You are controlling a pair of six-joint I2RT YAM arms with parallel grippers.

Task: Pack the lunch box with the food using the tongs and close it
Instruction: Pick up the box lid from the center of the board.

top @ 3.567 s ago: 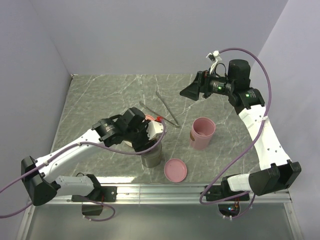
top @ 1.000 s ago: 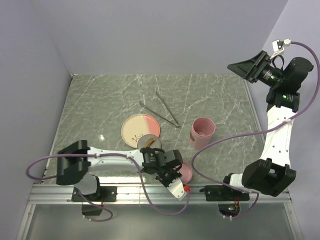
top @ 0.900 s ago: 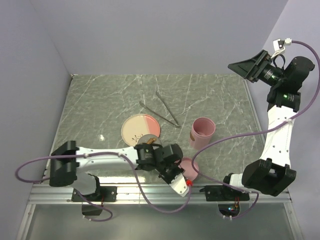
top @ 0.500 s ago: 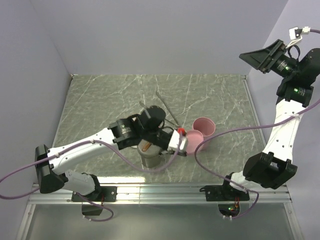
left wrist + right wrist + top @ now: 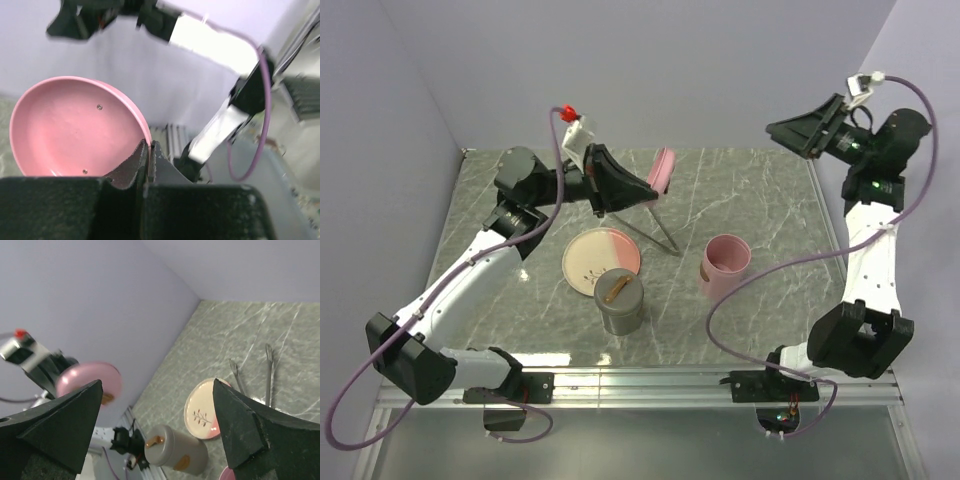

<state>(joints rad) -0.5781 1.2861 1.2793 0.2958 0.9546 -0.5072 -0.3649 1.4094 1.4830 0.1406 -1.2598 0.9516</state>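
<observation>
tongs (image 5: 667,237): there's one pair, silver | plate (image 5: 603,259): one, round, cream and pink | grey canister (image 5: 621,308): one, lidded | pink cup (image 5: 725,265): one | pink lid (image 5: 661,171): one | grippers: two, left gripper (image 5: 648,190) and right gripper (image 5: 778,130)

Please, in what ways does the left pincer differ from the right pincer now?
The left pincer is shut on the edge of the pink lid; the right pincer stands wide open and holds nothing. In the top view the left pincer points to the right, the right pincer to the left. Both are raised well above the table.
</observation>
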